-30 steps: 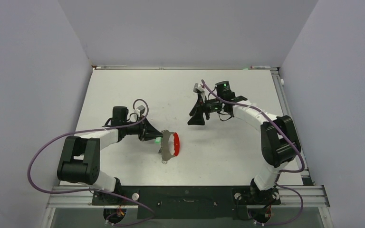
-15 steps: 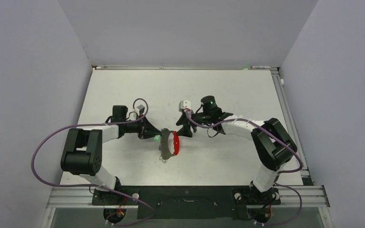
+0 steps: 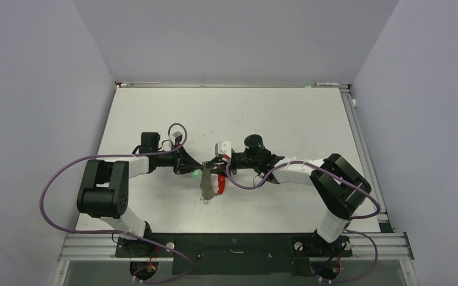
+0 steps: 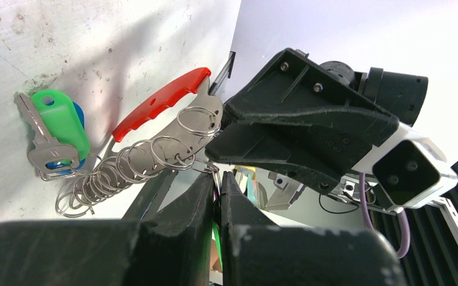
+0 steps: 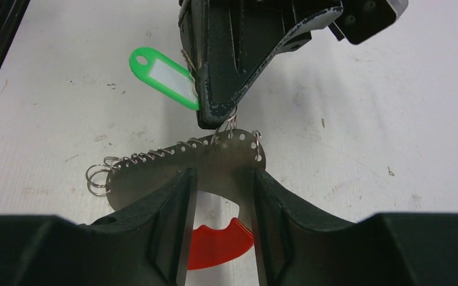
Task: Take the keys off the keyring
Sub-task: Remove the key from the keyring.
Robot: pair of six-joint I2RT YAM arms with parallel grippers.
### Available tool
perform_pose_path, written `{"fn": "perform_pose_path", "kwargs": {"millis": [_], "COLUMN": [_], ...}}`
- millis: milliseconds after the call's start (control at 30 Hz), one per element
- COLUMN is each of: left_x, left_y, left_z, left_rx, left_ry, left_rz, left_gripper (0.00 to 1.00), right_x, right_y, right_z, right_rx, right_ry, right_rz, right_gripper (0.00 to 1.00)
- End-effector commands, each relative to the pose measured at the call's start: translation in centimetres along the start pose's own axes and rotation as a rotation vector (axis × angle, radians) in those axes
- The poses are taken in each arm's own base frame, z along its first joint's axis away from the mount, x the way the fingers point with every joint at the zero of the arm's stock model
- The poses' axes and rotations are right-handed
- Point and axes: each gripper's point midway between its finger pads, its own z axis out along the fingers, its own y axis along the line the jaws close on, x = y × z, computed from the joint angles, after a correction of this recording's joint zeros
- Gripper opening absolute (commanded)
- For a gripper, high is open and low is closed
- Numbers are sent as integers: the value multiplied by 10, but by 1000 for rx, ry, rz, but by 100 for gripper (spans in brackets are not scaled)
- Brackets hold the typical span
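arguably, the flat silver metal keyring point(image 5: 149, 170), pinched in the left gripper point(image 4: 217, 182), risked being knocked loose by the part-open right gripper point(image 5: 219, 179).

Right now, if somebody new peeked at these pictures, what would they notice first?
Probably the keyring in the middle of the table, a silver plate lined with little rings and a bright red handle. The left hand pinches a ring at its edge while the right hand sits open around the plate. A green tag sticks out beside the left hand.
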Motion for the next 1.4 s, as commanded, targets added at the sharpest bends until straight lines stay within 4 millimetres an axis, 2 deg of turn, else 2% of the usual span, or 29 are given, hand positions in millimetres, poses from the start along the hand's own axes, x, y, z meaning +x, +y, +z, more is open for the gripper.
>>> {"fn": "perform_pose_path", "kwargs": {"millis": [0, 367, 567, 867, 1033, 1133, 1167, 1233, 1267, 1367], "left_x": [-1, 3, 8, 12, 14, 14, 12, 8, 4, -3], "left_y": [-13, -13, -13, -9, -9, -11, -12, -14, -15, -16], "left_z": [-3, -3, -4, 0, 2, 1, 0, -5, -8, -21], "left_rx": [43, 49, 53, 45, 44, 50, 52, 43, 29, -46], "left_ry": [8, 15, 23, 38, 49, 49, 42, 17, 0, -30], "left_rz": [45, 37, 32, 19, 18, 34, 52, 117, 154, 245], "left_gripper": [0, 0, 0, 0, 0, 0, 0, 8, 22, 43], "right_x": [-37, -26, -19, -25, -21, -18, -18, -16, -16, -17], "right_y": [-5, 3, -2, 1, 0, -2, -4, -4, -5, -4], "right_z": [9, 27, 31, 37, 40, 40, 39, 38, 37, 34], "right_rx": [40, 23, 45, 31, 35, 42, 47, 51, 50, 26], "right_ry": [-116, -96, -79, -95, -82, -64, -58, -45, -42, -38], "right_rz": [-119, -133, -154, -164, -172, -180, -188, -196, -197, -173], "right_gripper": [37, 36, 35, 32, 23, 7, 5, 5, 5, 5]}}
